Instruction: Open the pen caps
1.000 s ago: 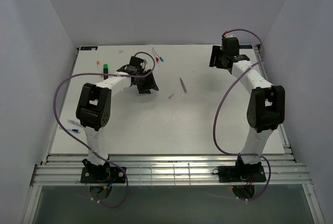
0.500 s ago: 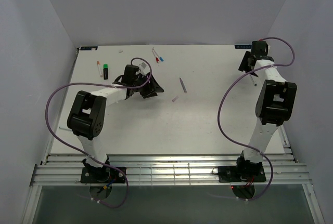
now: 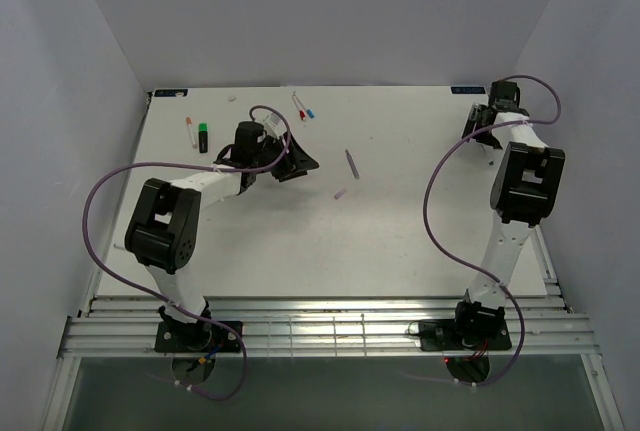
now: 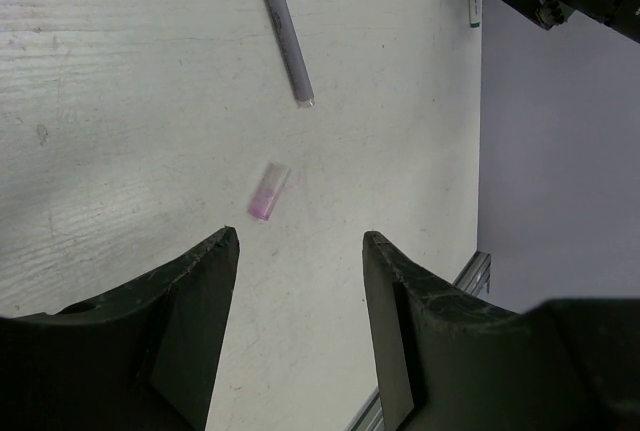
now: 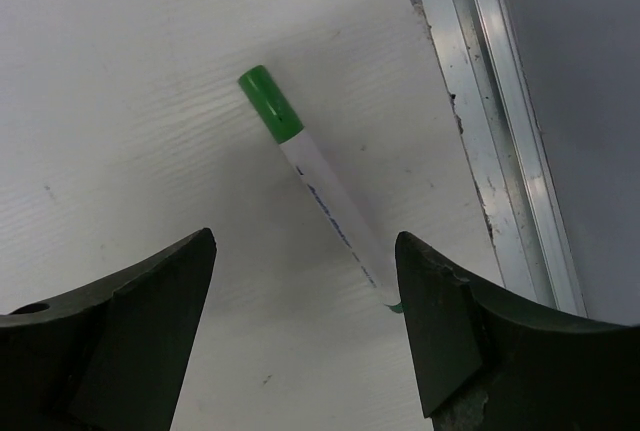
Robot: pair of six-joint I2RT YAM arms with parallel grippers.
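Observation:
In the left wrist view a grey pen (image 4: pixel 283 39) with a purple end lies on the table, with a loose pink cap (image 4: pixel 268 192) just below it. My left gripper (image 4: pixel 300 241) is open and empty above the table, a little short of the cap. In the top view the left gripper (image 3: pixel 303 163) is left of this pen (image 3: pixel 351 163) and cap (image 3: pixel 341 194). My right gripper (image 5: pixel 305 239) is open over a white pen (image 5: pixel 330 201) with a green cap (image 5: pixel 270 116) on it, the pen's lower end lying between the fingers. In the top view the right gripper (image 3: pixel 478 129) is at the far right corner.
An orange-ended pen (image 3: pixel 190 133) and a stubby black marker with a green end (image 3: pixel 203 136) lie at the far left. Red and blue ended pens (image 3: pixel 303 108) lie at the back centre. An aluminium rail (image 5: pixel 490 101) edges the table beside the right gripper.
My right arm swung out to the far right corner over the green-capped pen. My left gripper moved right toward the grey pen and pink cap.

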